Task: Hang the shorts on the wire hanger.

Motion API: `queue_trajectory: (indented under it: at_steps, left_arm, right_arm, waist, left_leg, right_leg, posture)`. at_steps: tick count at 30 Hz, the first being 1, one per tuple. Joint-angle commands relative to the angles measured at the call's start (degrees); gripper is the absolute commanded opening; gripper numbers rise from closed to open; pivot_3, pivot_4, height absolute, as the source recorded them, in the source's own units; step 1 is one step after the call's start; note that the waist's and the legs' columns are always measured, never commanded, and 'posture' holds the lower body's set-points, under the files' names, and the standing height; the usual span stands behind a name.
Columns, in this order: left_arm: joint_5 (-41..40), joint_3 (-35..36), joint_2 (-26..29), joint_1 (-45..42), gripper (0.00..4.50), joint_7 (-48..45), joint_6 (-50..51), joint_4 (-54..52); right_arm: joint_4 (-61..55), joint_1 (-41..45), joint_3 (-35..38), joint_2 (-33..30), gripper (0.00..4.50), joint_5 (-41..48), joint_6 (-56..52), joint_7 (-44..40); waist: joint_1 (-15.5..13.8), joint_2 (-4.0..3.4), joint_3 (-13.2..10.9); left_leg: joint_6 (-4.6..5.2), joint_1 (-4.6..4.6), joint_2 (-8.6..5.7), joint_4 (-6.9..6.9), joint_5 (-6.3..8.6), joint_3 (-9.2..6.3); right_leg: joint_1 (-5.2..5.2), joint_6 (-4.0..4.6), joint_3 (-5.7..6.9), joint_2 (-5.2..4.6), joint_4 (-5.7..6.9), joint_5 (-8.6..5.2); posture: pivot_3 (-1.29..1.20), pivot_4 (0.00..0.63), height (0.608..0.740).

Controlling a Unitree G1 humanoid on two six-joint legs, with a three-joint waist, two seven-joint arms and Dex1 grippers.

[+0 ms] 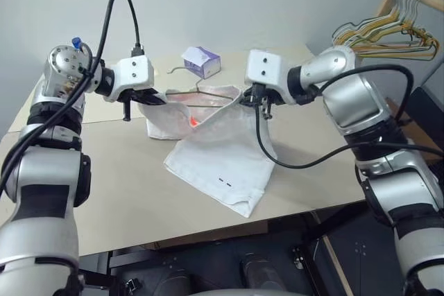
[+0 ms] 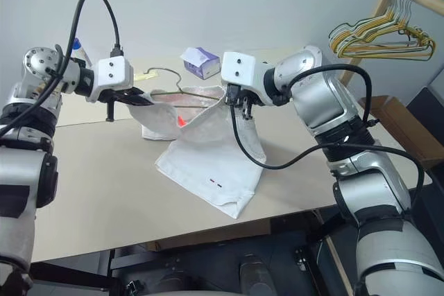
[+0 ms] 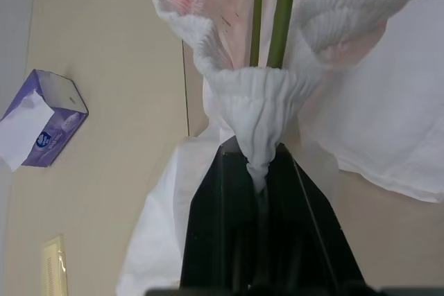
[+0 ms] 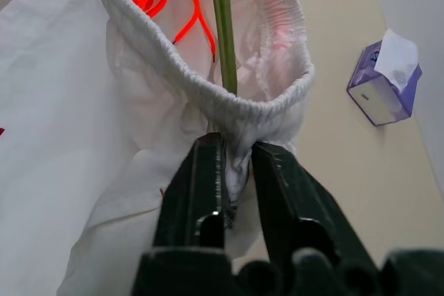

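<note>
The shorts (image 1: 218,161) lie partly on the table (image 1: 104,171), the leg end with its small dark mark nearest the robot, the rest lifted toward the far side. The waistband is held up and stretched between the two grippers. The left gripper (image 3: 260,168) is clamped tight on a bunched fold of waistband. The right gripper (image 4: 236,164) has its fingers slightly parted, with waistband cloth still between them; whether it grips firmly cannot be told. The wire hanger (image 1: 201,95) sits inside the waist opening, its wire passing through the band and its hook rising just behind the cloth. Beyond it stands a tissue box (image 1: 201,62).

Step in hand: seating the waistband over the hanger. The next move calls for releasing one side without pulling the band off the wire.
</note>
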State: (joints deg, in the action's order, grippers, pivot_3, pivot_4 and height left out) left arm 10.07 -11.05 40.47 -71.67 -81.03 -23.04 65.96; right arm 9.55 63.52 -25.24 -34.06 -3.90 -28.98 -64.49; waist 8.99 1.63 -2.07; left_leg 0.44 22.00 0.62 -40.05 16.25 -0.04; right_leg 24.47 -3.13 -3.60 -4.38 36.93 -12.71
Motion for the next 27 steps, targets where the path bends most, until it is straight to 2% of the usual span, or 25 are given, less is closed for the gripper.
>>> queue_trajectory:
  at_steps: [1, 5, 15, 21, 27]
  left_arm:
    - [-2.4, 2.1, 0.7, -0.6, 0.0, -0.8, 0.7, -2.6]
    - [-3.1, 2.6, 1.0, 0.0, 0.0, -1.8, 1.2, -3.4]
    - [-3.1, 2.5, 1.5, 1.5, 0.0, -2.3, 2.4, -5.0]
    - [-3.9, 3.0, 0.9, 1.1, 0.0, -1.7, 2.2, -4.7]
    - [-4.7, 3.1, 0.5, 0.6, 0.0, -2.3, 2.0, -4.7]
  right_arm:
    - [-1.6, 0.2, 1.0, 0.5, 2.19, -0.7, 1.8, 0.3]
    - [0.3, -0.9, 1.1, 1.3, 3.51, -1.3, 2.0, 0.9]
    - [3.5, -1.9, 5.7, 3.3, 3.51, -0.2, -0.9, 5.6]
    - [1.8, -3.1, 7.4, 2.3, 3.51, 5.3, -2.3, -1.3]
    - [4.9, -2.8, 6.8, 4.0, 3.51, 5.4, -2.0, -1.1]
  waist:
    - [0.0, 0.0, 0.0]
    - [0.0, 0.0, 0.0]
    - [0.1, 0.0, 0.0]
    - [0.2, 0.0, 0.0]
    - [0.8, 0.0, 0.0]
  left_leg:
    - [0.0, 0.0, 0.0, 0.0, 0.0, 0.0]
    - [0.0, -0.01, 0.0, -0.01, 0.0, 0.0]
    - [0.0, -0.02, -0.01, -0.01, 0.0, -0.02]
    - [0.0, -0.02, -0.01, -0.01, 0.0, -0.02]
    - [0.0, -0.03, -0.01, -0.03, 0.0, -0.04]
  right_leg:
    - [0.0, 0.0, 0.0, 0.0, 0.0, 0.0]
    - [-0.01, 0.0, 0.0, 0.0, 0.02, 0.0]
    - [-0.01, 0.0, 0.0, -0.01, 0.03, 0.0]
    - [-0.01, 0.0, 0.0, -0.01, 0.03, 0.0]
    - [-0.03, 0.0, 0.0, -0.02, 0.04, 0.0]
  posture:
    - [-0.09, 0.0, 0.74]
    - [-0.09, 0.0, 0.74]
    - [-0.09, 0.0, 0.74]
    - [-0.1, 0.0, 0.74]
    - [-0.1, 0.0, 0.74]
